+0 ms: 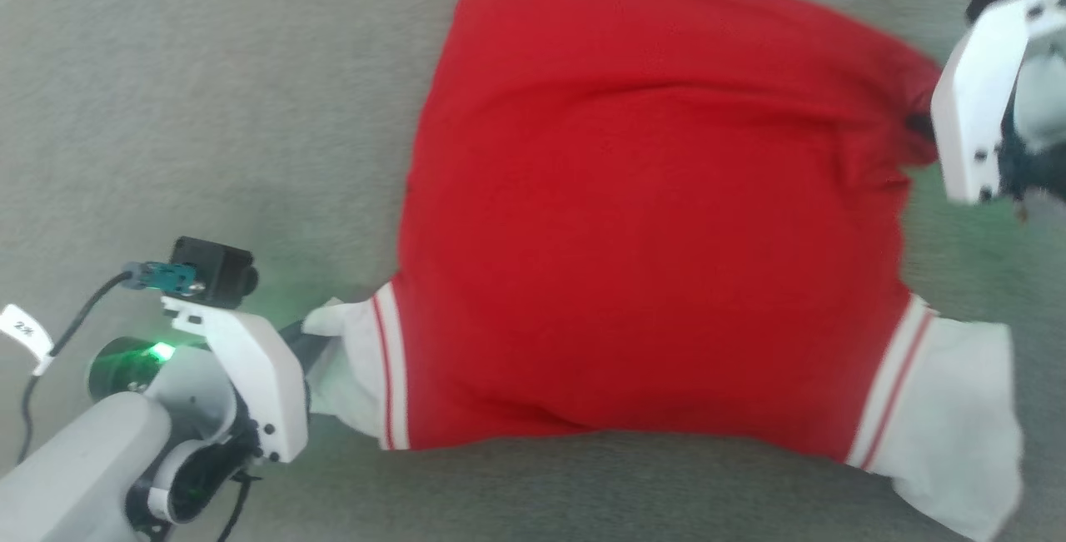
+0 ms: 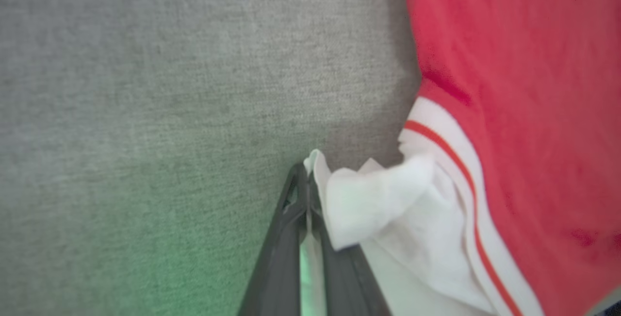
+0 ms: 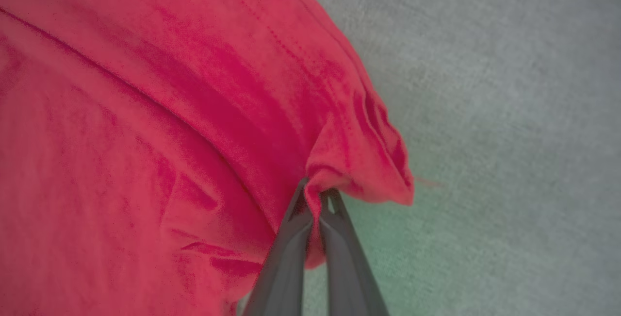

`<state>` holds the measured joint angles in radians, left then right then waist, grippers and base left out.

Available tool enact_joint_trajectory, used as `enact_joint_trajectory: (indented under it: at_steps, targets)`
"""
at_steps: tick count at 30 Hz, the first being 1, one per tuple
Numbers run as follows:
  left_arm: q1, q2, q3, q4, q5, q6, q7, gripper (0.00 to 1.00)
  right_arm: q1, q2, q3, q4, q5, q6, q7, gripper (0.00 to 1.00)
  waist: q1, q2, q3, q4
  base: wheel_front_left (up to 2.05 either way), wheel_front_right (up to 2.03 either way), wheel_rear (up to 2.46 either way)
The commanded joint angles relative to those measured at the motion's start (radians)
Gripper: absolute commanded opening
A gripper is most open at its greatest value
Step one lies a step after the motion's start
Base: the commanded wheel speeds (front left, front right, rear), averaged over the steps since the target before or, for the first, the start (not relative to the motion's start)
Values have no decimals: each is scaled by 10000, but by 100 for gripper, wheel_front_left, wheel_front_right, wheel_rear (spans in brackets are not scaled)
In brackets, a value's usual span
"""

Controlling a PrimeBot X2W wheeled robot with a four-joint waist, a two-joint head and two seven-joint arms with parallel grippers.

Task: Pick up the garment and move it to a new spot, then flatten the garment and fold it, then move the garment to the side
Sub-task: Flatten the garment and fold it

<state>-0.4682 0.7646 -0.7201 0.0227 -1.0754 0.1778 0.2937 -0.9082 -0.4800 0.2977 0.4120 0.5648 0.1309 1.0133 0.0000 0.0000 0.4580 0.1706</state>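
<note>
Even, soft daylight, motion blur throughout, green glow on the grey surface (image 1: pixel 208 109).

Lower left of the head view: the left forearm (image 1: pixel 75 467) has a pale grey shell, a green-lit ring (image 1: pixel 125 359) and a white bracket (image 1: pixel 258 375) with dark screws. On the bracket sits a black cube camera (image 1: pixel 212 271) with a teal connector (image 1: pixel 166 275). Its black cable (image 1: pixel 58 342) carries a white printed tag (image 1: pixel 21 334). Upper right: a matching white bracket (image 1: pixel 974 101). The jaws of the left gripper (image 2: pixel 306 170) and right gripper (image 3: pixel 316 192) are long and dark grey, with slotted tips.
</note>
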Motion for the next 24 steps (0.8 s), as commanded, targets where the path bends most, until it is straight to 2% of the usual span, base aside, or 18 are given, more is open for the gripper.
enact_joint_trajectory:
  at_steps: [1, 6, 13, 17, 19, 20, 21, 24]
  targets:
    - [143, -53, -21, 24, -135, 72, 96, 0, 459, -116, 58, -468, 240, -2, 164, 0, 0, 0, -322, -601, 0, 0, 0]
    - [258, 313, 113, -143, -202, 252, 198, 0, 2319, -268, -252, -2732, 834, -2, 712, 0, 0, 0, -458, -1266, 0, 0, 0]
    - [274, 637, 243, -313, -176, 351, 266, 0, 5152, 248, -1426, -5281, 730, -3, 1570, 0, 0, 0, -418, -1687, 0, 0, 0]
    - [228, 614, 224, -306, -180, 307, 265, 0, 6627, 927, -1921, -5794, 300, -2, 1397, 0, 0, 0, -335, -1733, 0, 0, 0]
    - [179, 571, 206, -218, -191, 236, 254, 0, 7221, 1344, -1975, -5255, -121, -5, 678, 0, 0, 0, -277, -1754, 0, 0, 0]
    - [159, 547, 201, -188, -202, 207, 259, 0, 7286, 1435, -1961, -4929, -299, -6, 374, 11, 0, 0, -268, -1757, 0, 0, 0]
    - [148, 528, 199, -150, -212, 199, 253, 0, 7274, 1559, -1955, -4582, -421, -14, 34, 100, 0, 0, -263, -1763, 0, 0, 0]
    - [110, 477, 161, -47, -228, 120, 272, 0, 7189, 1692, -1858, -3712, -537, -32, -481, 100, 0, 0, -290, -1744, 0, 0, 0]
